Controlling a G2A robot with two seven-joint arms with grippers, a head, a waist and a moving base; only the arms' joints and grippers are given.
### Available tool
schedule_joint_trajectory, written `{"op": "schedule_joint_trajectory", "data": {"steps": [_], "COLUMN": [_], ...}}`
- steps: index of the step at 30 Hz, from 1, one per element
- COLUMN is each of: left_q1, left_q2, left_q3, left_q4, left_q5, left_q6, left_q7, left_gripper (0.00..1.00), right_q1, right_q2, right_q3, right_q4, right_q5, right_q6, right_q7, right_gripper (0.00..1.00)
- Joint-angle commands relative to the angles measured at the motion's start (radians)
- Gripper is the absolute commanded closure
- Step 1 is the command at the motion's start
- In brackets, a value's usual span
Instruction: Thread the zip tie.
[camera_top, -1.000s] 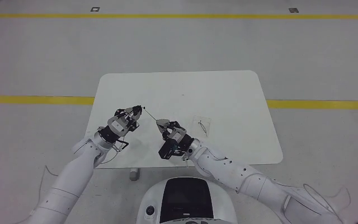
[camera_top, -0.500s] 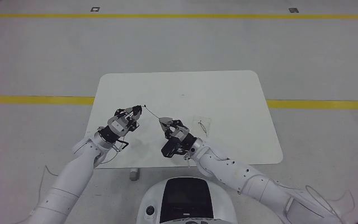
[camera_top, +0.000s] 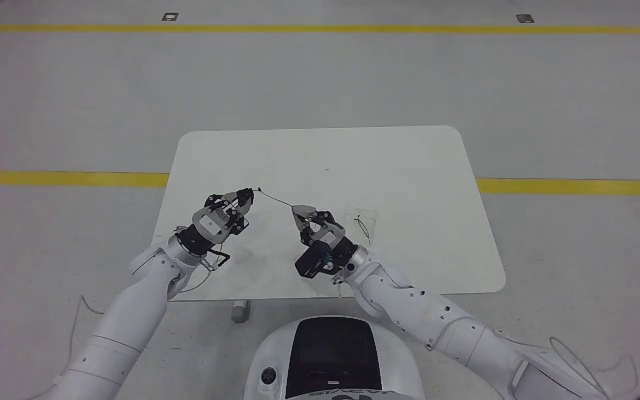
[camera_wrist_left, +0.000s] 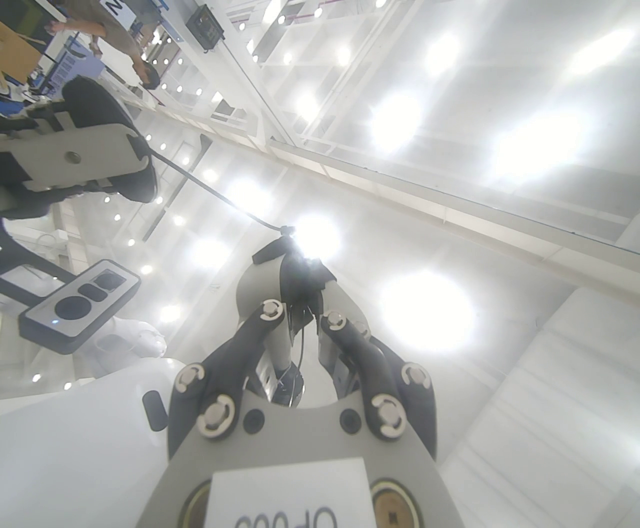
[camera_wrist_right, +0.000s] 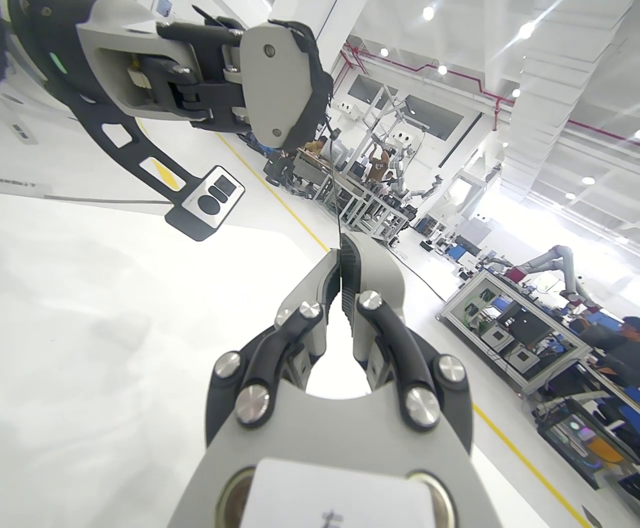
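Top view: the right gripper (camera_top: 300, 213) has slid a little to the side, away from the left gripper (camera_top: 243, 197). The left gripper has stayed where it was. The zip tie (camera_top: 277, 198) hangs in the air between them, above the tabletop (camera_top: 400, 160). It now makes a longer, straighter line than a second ago. Another thin dark strip (camera_top: 362, 226) lies on the tabletop just beside the right arm.

Left wrist view: the left gripper (camera_wrist_left: 295, 260) is pinched tight on one end of the zip tie (camera_wrist_left: 220, 195). A small dark knob sits at its tips, which may be the tie's head. The tie runs from there to the right gripper (camera_wrist_left: 142, 160). A thin black line also goes down between the left fingers, so part of the tie may loop back.

Right wrist view: the right gripper (camera_wrist_right: 341, 260) is squeezed closed on the thin strip of the zip tie (camera_wrist_right: 334, 190). The strip runs straight to the left gripper (camera_wrist_right: 310, 115).

I think the right arm is pulling the strip tight. I cannot tell if the strip already goes through the head.
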Motion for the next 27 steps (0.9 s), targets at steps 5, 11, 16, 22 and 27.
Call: {"op": "schedule_joint_trajectory", "data": {"steps": [5,11,16,22,27], "left_q1": [0.0,0.0,0.0,0.0,0.0], "left_q2": [0.0,0.0,0.0,0.0,0.0], "left_q3": [0.0,0.0,0.0,0.0,0.0], "left_q4": [0.0,0.0,0.0,0.0,0.0], "left_q5": [0.0,0.0,0.0,0.0,0.0], "left_q6": [0.0,0.0,0.0,0.0,0.0], "left_q7": [0.0,0.0,0.0,0.0,0.0], "left_gripper": [1.0,1.0,1.0,1.0,1.0], "right_q1": [-0.005,-0.009,-0.021,-0.069,-0.069], "right_q2": [-0.002,-0.004,-0.007,-0.018,-0.018], "right_q3": [0.005,0.006,0.014,0.058,0.058], "right_q4": [-0.004,-0.005,-0.005,-0.008,-0.008], "right_q5": [0.0,0.0,0.0,0.0,0.0], "right_q6": [0.0,0.0,0.0,0.0,0.0], "right_q7": [0.001,0.005,0.024,0.104,0.104], "right_gripper": [0.0,0.0,0.0,0.0,0.0]}}
